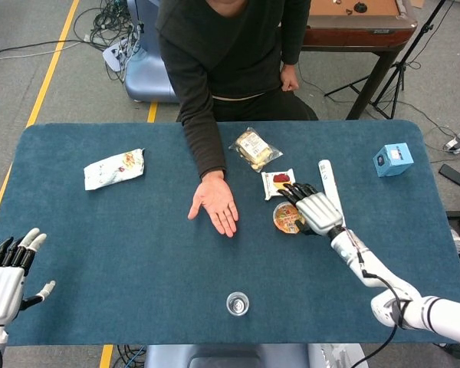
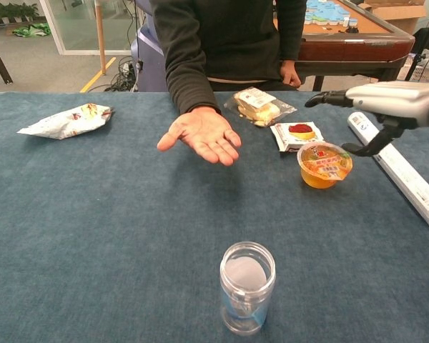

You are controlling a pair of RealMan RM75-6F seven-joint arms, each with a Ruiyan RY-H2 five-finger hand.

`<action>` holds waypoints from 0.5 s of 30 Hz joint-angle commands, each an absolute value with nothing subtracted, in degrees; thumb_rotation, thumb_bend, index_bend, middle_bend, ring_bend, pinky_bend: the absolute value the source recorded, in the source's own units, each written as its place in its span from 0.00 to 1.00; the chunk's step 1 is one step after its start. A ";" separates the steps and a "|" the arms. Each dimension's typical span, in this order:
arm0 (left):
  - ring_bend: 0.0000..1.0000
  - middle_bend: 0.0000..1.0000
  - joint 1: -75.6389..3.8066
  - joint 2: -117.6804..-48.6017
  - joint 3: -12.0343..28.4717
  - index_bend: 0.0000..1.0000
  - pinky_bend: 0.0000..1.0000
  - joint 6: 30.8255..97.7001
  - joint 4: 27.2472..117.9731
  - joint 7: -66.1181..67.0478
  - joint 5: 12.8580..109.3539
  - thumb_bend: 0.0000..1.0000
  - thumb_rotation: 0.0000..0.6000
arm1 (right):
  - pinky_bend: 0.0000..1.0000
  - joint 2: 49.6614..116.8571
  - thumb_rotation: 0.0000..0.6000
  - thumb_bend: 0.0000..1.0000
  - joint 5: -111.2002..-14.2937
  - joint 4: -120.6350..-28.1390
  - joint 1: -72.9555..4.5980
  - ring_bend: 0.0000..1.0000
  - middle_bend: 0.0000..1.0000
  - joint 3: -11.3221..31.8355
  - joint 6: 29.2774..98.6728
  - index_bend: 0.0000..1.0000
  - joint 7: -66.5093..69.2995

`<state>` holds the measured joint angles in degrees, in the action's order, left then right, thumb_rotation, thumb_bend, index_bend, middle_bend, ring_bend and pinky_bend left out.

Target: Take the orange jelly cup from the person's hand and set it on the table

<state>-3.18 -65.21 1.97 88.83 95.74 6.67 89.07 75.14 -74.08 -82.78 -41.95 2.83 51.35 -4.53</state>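
The orange jelly cup (image 1: pixel 287 218) (image 2: pixel 324 165) stands upright on the blue table, in front of a small red-and-white packet (image 2: pixel 294 135). My right hand (image 1: pixel 315 209) (image 2: pixel 375 107) hovers just right of and above the cup, fingers spread, holding nothing. The person's hand (image 1: pixel 215 203) (image 2: pixel 201 133) lies palm up and empty over the table's middle. My left hand (image 1: pixel 8 272) is open at the near left edge, seen only in the head view.
A clear jar (image 1: pixel 237 303) (image 2: pixel 247 287) stands near the front edge. A white snack bag (image 1: pixel 113 169) lies far left, a wrapped pastry (image 1: pixel 254 148) near the person. A rolled tube (image 2: pixel 396 167) lies right of the cup, and a blue box (image 1: pixel 392 159) sits at the far right.
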 commanded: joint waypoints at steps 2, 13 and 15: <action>0.09 0.07 -3.49 -65.18 2.18 0.11 0.03 88.42 95.84 6.92 88.81 0.21 1.00 | 0.11 67.92 1.00 0.44 -76.36 -90.36 -35.38 0.00 0.00 1.58 61.40 0.00 -8.00; 0.09 0.07 -4.90 -65.59 2.55 0.11 0.03 86.99 96.77 8.30 89.00 0.21 1.00 | 0.11 59.89 1.00 0.44 -81.36 -97.48 -20.90 0.00 0.00 -3.04 78.94 0.00 -9.51; 0.09 0.07 -5.11 -65.74 2.58 0.11 0.03 86.81 96.98 8.62 89.08 0.21 1.00 | 0.11 59.47 1.00 0.44 -82.32 -97.58 -18.45 0.00 0.01 -3.75 81.57 0.00 -9.13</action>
